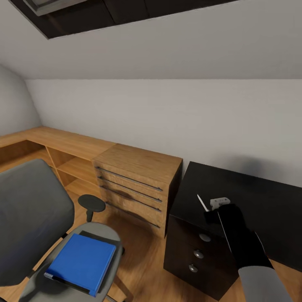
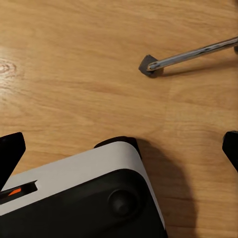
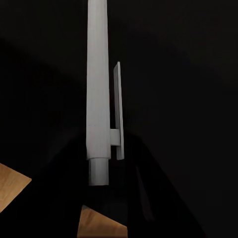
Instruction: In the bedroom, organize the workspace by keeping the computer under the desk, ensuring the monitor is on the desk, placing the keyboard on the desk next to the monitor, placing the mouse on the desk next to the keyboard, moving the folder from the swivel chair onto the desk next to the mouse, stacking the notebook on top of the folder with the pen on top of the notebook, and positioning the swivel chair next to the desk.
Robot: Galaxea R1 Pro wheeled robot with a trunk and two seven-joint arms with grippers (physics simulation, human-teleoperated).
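1 thin white pen (image 1: 203, 203) sticks up from the right gripper (image 1: 211, 214), whose fingers are clamped on its lower end; the right wrist view shows the pen (image 3: 98, 94) and its clip close up against the dark top. That gripper hangs over the near left corner of the black desk (image 1: 251, 197), above the 3 round drawer knobs (image 1: 198, 253). The blue folder (image 1: 82, 262) lies flat on the seat of the grey swivel chair (image 1: 29, 209), well apart from the desk. The left gripper's (image 2: 121, 148) dark fingertips (image 2: 10, 153) stand wide apart over the wood floor (image 2: 74, 59), holding nothing.
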